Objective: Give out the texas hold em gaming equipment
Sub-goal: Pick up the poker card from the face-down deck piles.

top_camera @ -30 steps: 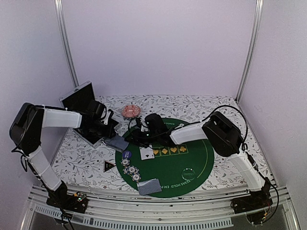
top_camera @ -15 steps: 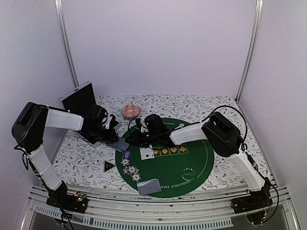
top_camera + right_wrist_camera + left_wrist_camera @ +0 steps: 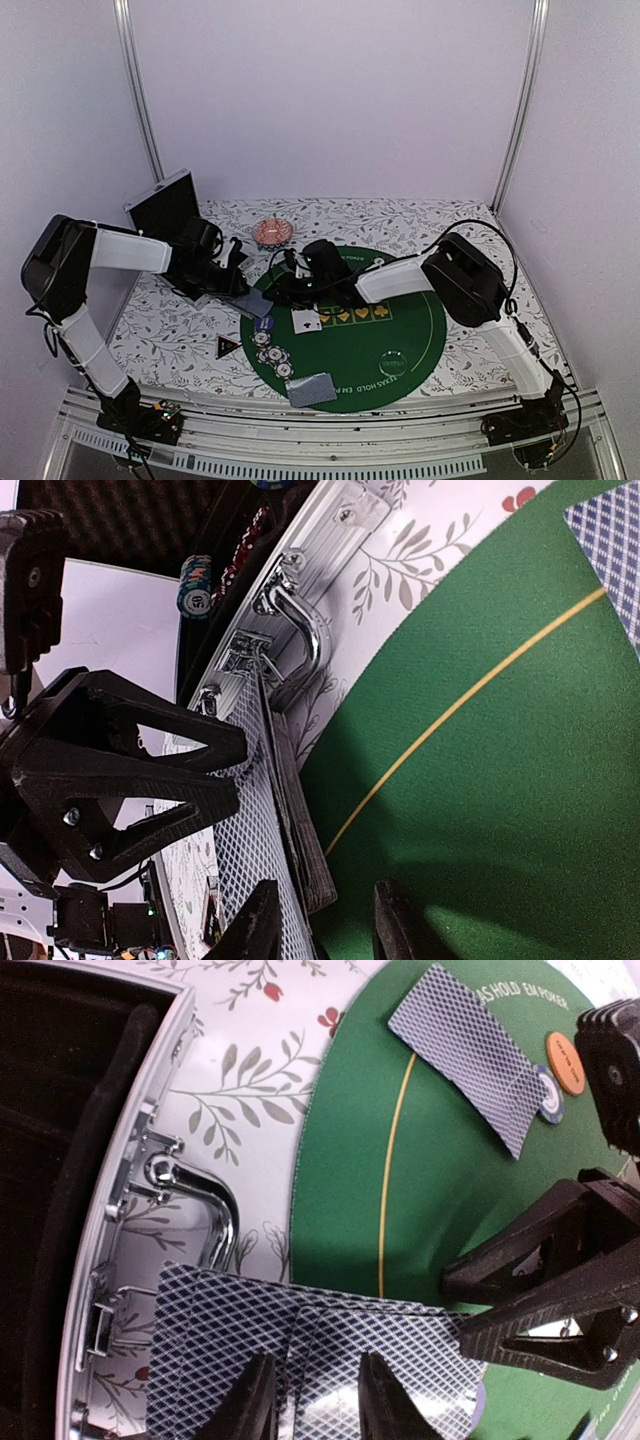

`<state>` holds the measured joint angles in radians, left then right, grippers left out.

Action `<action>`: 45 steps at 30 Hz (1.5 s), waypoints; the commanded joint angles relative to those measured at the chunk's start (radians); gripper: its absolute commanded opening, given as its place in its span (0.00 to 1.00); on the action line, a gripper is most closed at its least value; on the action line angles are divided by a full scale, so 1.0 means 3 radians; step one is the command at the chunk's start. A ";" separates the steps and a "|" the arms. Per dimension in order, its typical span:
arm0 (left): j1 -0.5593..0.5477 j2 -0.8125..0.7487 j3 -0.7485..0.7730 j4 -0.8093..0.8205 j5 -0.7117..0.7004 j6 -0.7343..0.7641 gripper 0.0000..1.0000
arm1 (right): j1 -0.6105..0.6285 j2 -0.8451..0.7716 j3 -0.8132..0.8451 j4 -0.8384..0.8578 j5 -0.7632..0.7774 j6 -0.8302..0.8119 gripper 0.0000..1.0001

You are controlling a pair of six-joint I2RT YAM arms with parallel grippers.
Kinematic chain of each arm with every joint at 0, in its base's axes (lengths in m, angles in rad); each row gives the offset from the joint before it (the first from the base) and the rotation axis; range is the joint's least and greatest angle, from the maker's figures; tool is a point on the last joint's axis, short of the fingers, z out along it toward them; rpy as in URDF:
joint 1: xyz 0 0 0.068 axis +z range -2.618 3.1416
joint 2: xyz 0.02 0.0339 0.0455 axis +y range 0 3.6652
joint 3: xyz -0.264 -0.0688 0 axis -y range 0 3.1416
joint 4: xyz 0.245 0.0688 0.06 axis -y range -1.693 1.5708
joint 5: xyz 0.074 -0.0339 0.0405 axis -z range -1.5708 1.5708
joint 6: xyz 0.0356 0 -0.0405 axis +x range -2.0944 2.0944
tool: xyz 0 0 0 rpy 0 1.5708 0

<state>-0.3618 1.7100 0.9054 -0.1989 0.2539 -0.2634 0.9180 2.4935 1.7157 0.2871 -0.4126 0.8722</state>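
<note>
I count four lots of cards from here. One deck (image 3: 220,1340) lies at the far-left rim of the green mat (image 3: 410,320), half over the flowered cloth (image 3: 160,330) and just beside the open case (image 3: 165,212), with one gripper at each end.

The left gripper (image 3: 315,1405) comes down on the deck's patterned backs. Its fingertips run out of its own view, so I cannot tell whether it is grasping or only resting there. The right gripper (image 3: 325,915) has its two fingers (image 3: 395,925) astride the deck's other end. They are parted, and a strip of green shows between the deck and one finger, so it is not clenched.

One face-up card (image 3: 306,320) lies alone near the mat's middle. One face-down pile (image 3: 312,388) sits at the near rim and another at the far rim.

At least five chips (image 3: 275,353) curve between the deck and the near pile, one blue chip (image 3: 264,323) at the far end and at least four striped ones. One orange disc (image 3: 563,1060) lies just beside the far pile. Some stacked chips (image 3: 195,585) stand in the case, too few in view for me to count.

Off the mat I see one black triangle (image 3: 228,346) and one pink dish (image 3: 272,232).
</note>
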 commanded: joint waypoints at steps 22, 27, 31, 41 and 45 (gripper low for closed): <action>-0.0020 -0.0015 -0.0099 0.0088 0.0128 -0.0032 0.31 | 0.0036 -0.0321 -0.0230 -0.0029 -0.0103 -0.0006 0.28; -0.0022 -0.0019 -0.0088 0.0088 0.0155 -0.0037 0.31 | 0.0041 -0.0331 -0.0262 -0.0029 -0.0131 0.0006 0.28; -0.0019 -0.0037 -0.0088 0.0083 0.0151 -0.0027 0.31 | 0.0040 -0.0347 -0.0263 -0.0026 -0.0151 0.0006 0.21; 0.0015 -0.0242 0.0020 -0.0017 0.0152 0.0047 0.35 | 0.0041 -0.0511 -0.0374 -0.0044 -0.0123 -0.0056 0.05; 0.0077 -0.0268 0.0039 -0.0027 0.0111 0.0064 0.35 | 0.0040 -0.0661 -0.0432 -0.0076 -0.0118 -0.0108 0.05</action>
<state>-0.3588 1.6596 0.8913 -0.2012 0.2878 -0.2592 0.9230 2.3821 1.6073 0.2668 -0.4507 0.8673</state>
